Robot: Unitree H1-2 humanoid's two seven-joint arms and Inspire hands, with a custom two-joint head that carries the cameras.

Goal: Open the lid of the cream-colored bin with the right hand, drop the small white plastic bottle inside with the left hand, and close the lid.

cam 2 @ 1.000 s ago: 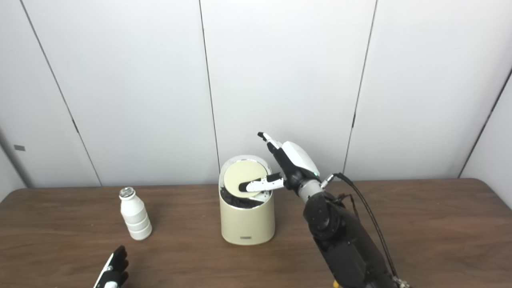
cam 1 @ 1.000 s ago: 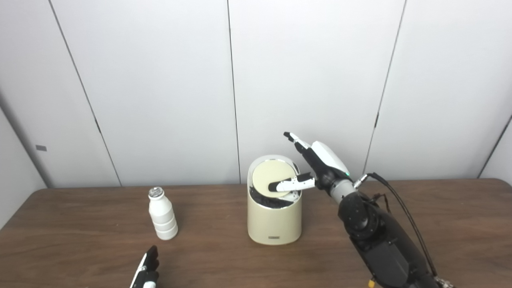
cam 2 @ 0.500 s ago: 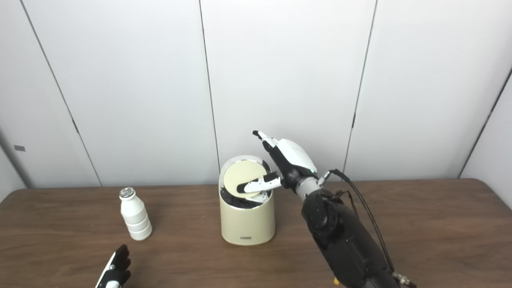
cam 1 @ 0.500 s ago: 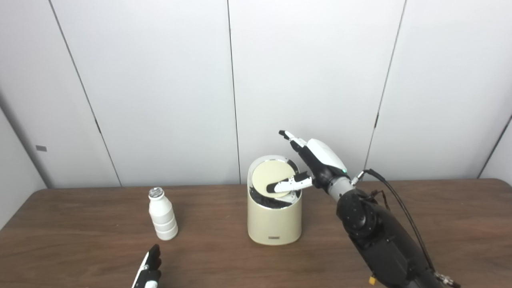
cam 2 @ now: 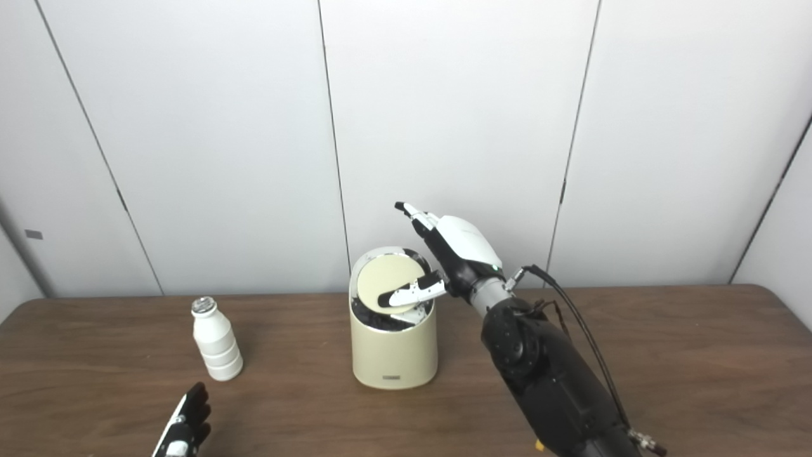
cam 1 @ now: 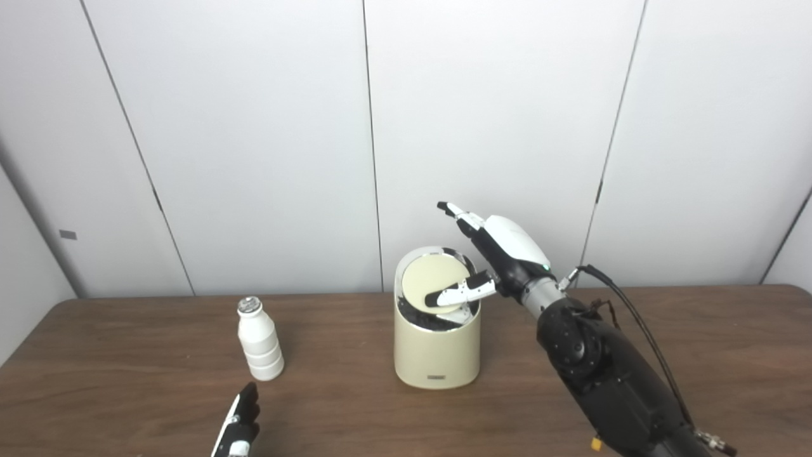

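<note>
The step in hand looks like the first one, opening the lid. The right hand (cam 1: 501, 254) is at the top of the cream bin (cam 1: 436, 352), fingers spread and gripping nothing; its thumb lies across the round lid (cam 1: 431, 279), while the other fingers point up and back past the bin's far rim. The lid is shut, with a dark crescent of glossy rim showing below its front edge. Whether the thumb is pressing on the lid or only resting over it is hard to tell from here.

The inside is hidden by the lid; no contents can be made out.

The white bottle (cam 1: 259, 341) stands upright on the table (cam 1: 729, 355), well to the left of the bin, untouched. The left hand (cam 1: 238, 426) is low at the picture's bottom edge, near the bottle but clear of it, fingers out and holding nothing.

Next, the lid likely needs to open, so the left hand can grasp the bottle and carry it over the opening.
</note>
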